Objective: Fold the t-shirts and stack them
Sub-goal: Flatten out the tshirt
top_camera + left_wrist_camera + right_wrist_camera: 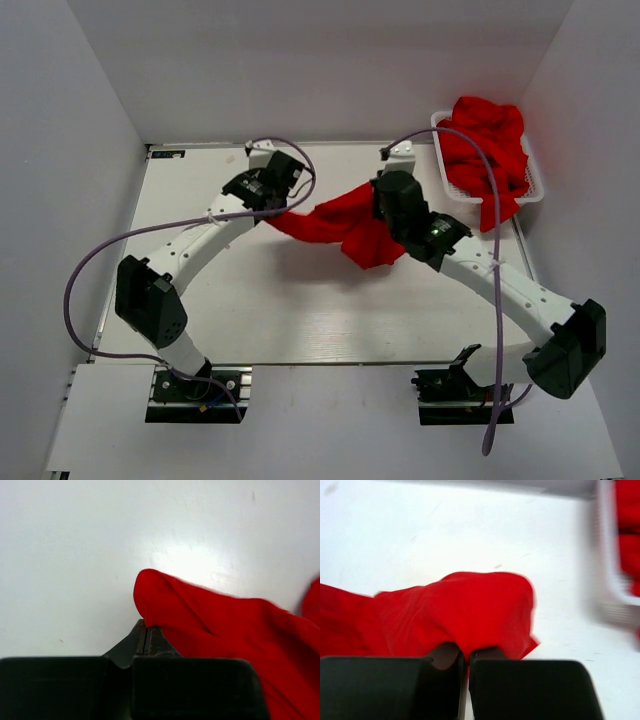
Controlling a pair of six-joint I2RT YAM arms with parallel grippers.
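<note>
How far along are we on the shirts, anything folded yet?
Done: no folded shirt or stack shows on the table. In hand: one red t-shirt hangs stretched between the left gripper and right gripper, both shut on it, unfolded. Left: fold and place it, then the other red shirts heaped in the white basket.

Soft, matt red cloth in the t-shirt. Smooth white bench, faintly glossy. Matt black plastic on left hand, right hand.
</note>
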